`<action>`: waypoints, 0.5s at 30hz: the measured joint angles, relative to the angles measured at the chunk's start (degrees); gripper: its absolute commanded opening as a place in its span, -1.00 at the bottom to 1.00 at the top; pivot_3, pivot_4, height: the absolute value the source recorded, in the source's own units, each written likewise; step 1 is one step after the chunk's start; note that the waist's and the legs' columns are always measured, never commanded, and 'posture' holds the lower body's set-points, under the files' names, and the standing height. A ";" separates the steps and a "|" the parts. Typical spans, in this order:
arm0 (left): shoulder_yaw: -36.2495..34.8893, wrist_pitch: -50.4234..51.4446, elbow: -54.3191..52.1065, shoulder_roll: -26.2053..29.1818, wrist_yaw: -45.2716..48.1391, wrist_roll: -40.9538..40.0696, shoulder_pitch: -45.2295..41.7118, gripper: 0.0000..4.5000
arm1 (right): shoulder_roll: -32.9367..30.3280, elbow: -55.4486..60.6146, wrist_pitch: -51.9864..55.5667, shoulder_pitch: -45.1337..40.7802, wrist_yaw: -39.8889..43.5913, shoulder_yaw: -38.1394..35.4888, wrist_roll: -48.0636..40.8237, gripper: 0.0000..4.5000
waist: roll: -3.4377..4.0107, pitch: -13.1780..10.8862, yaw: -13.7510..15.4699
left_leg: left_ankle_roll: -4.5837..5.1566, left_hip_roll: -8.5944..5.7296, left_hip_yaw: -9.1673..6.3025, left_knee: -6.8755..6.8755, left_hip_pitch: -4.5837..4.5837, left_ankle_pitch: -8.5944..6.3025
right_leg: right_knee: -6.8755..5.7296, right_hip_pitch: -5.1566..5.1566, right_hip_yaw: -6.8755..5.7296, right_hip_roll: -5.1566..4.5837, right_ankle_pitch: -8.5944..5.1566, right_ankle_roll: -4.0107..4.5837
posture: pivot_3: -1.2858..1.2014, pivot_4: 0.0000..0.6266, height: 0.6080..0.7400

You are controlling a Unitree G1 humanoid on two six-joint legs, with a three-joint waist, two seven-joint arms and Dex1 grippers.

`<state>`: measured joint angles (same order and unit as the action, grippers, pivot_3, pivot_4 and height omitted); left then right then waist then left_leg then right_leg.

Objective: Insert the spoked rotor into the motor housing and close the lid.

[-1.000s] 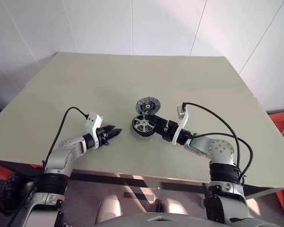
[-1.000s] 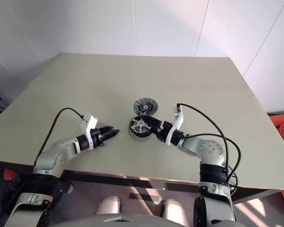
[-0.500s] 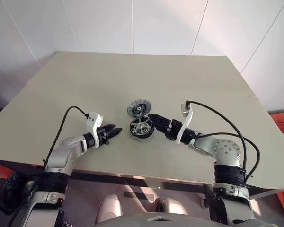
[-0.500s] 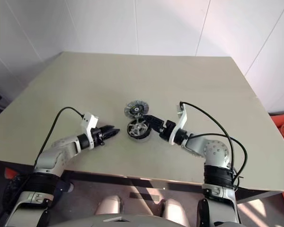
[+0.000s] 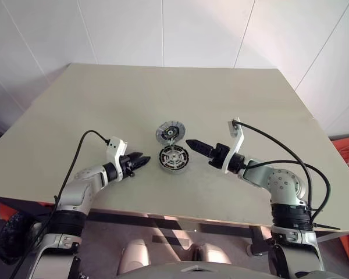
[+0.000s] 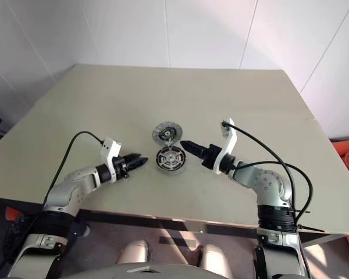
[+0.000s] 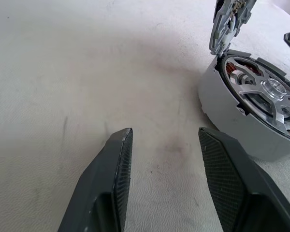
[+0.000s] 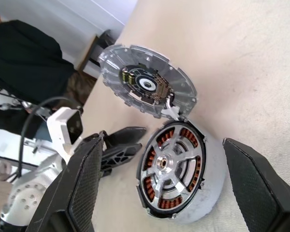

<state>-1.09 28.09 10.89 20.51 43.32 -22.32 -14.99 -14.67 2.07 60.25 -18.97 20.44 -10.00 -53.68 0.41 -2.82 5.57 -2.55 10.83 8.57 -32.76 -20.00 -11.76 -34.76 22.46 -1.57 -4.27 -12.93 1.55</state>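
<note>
L gripper (image 5: 141, 162) rests on the table (image 5: 104, 110), fingers parted, empty, just left of the motor housing (image 5: 174, 158). Housing sits mid-table w/ spoked rotor (image 8: 173, 165) inside; lid (image 5: 170, 131) stands tilted open at its far edge. R gripper (image 5: 193, 144) hovers just right, fingers spread wide, empty.

Left wrist view: lid (image 7: 230, 21) cut off by frame edge, motor housing (image 7: 253, 113) cropped at side. Spoked rotor (image 8: 173, 164) sits inside the housing, its underside hidden. Person (image 8: 24, 67) in the right wrist view partly cropped, blurred.
</note>
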 measured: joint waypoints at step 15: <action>0.26 -0.73 0.41 -0.34 -0.06 0.21 -0.38 0.02 | 2.53 -1.83 -2.82 -2.45 5.04 6.37 7.54 -0.98 | -0.01 0.00 -0.05 | 0.01 0.00 0.00 0.00 -0.04 0.00 | 0.00 0.15 0.00 0.00 0.20 0.34 | 0.03 -1.00 1.00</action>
<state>-0.83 27.36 11.30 20.17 43.26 -22.11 -15.37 -12.14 0.24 57.44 -21.42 25.48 -3.62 -46.13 0.40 -2.82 5.52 -2.55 10.83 8.57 -32.76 -20.04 -11.76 -34.76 22.62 -1.57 -4.27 -12.73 1.89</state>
